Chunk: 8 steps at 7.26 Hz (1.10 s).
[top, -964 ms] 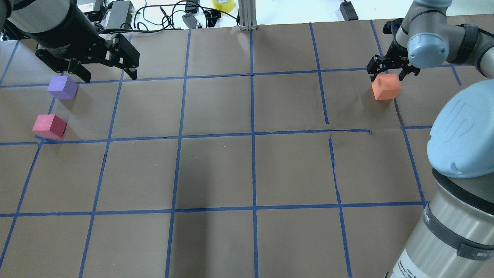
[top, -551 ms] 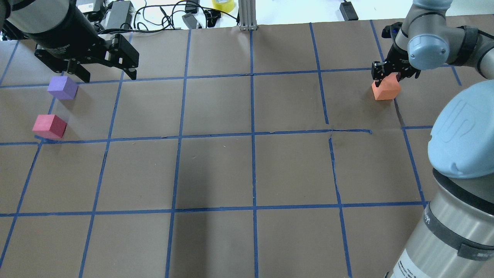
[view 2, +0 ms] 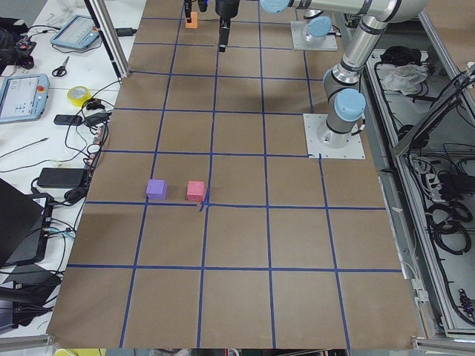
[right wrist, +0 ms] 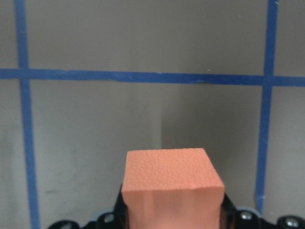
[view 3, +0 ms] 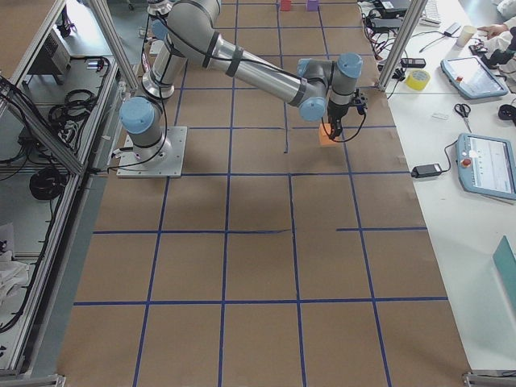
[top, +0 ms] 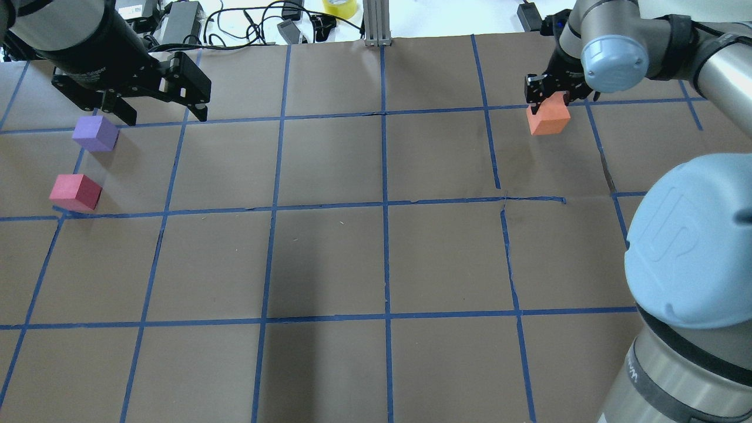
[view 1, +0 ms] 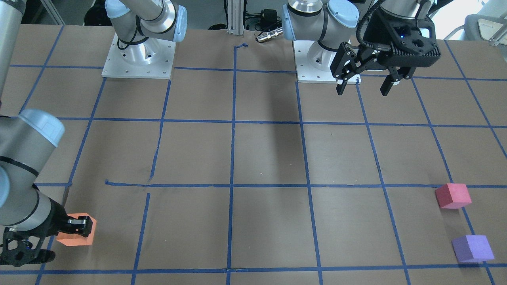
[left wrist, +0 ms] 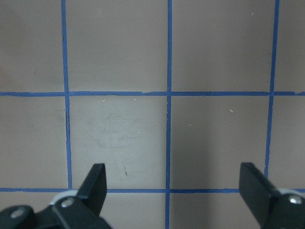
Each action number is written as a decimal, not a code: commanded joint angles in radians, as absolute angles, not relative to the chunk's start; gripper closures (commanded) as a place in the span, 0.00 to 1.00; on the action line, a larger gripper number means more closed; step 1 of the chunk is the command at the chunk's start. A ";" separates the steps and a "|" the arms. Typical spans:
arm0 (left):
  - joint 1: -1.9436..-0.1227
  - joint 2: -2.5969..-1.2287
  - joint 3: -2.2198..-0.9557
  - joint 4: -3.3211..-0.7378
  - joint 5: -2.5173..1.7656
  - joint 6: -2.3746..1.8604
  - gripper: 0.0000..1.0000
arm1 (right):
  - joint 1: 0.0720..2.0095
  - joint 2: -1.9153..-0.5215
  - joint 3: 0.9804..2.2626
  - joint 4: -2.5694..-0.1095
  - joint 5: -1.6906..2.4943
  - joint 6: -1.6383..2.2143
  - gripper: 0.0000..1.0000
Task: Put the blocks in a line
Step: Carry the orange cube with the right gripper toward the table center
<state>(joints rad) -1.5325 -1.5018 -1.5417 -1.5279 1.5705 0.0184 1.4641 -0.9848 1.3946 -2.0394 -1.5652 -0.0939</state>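
My right gripper point(top: 549, 97) is shut on the orange block point(top: 548, 119) at the far right of the table. The block fills the bottom of the right wrist view point(right wrist: 172, 183) and appears to be held just above the paper. It also shows in the front-facing view point(view 1: 75, 236). The purple block point(top: 95, 133) and the crimson-pink block point(top: 75, 192) rest on the table at the far left, close together. My left gripper point(top: 165, 116) is open and empty, hovering high above the table, well away from the purple block. Its fingers point(left wrist: 95, 183) show only bare paper between them.
Brown paper with a blue tape grid point(top: 385, 202) covers the table. Cables, power bricks and a yellow tape roll point(top: 339, 7) lie beyond the far edge. An aluminium post point(top: 376, 23) stands at the far middle. The arm bases point(view 1: 138, 59) stand on the robot's side.
My right gripper closed on the orange block and carried it to the left and slightly farther away. The left arm, purple block and crimson-pink block have not moved.
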 commanded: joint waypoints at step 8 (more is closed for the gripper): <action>-1.532 -1.499 -1.542 -1.528 1.574 0.018 0.00 | 1.919 -0.813 1.186 -2.023 -1.548 0.416 1.00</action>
